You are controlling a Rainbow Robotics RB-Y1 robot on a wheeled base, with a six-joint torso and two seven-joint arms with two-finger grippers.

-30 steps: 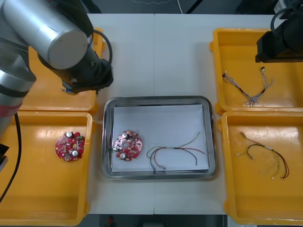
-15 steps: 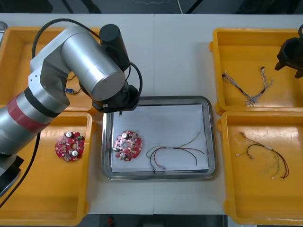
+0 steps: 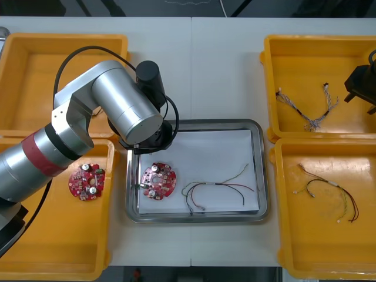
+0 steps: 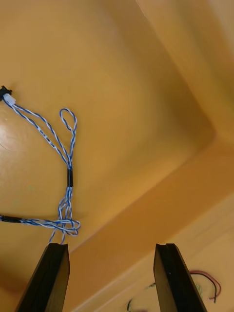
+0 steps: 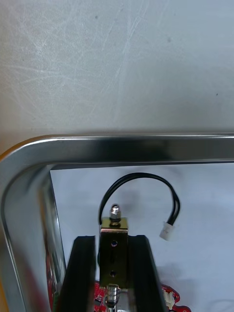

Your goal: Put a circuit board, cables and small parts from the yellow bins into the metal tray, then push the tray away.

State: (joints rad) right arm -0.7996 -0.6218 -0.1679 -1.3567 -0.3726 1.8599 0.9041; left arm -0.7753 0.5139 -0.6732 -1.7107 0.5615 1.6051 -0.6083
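Near left bin [image 3: 35,247]: one round red board [image 3: 86,181] lies here, not needed so far.
Tray [image 3: 263,176]: sits mid-bench between the bins; a second red board [image 3: 157,180] lies at its left side, with a thin cable [image 3: 214,187] beside it.
Left gripper [image 5: 113,240]: over the tray's far left corner, just inside the rim, just letting go of a small metal part [image 5: 114,225] that trails a black cable [image 5: 139,176].
Change: a second ago this arm was over the far left bin [image 3: 35,70]; it has swung across with the part.
Meaning: board and one cable are in, and the part is being let go onto the white lining, clear of the board.
Right gripper [image 4: 111,251]: fingers wide, holding nothing, drawn back to the outer edge of the far right bin [image 3: 282,47].
Blue and white cable [image 4: 66,161]: lies loose in that bin, likely the next pick before the push.
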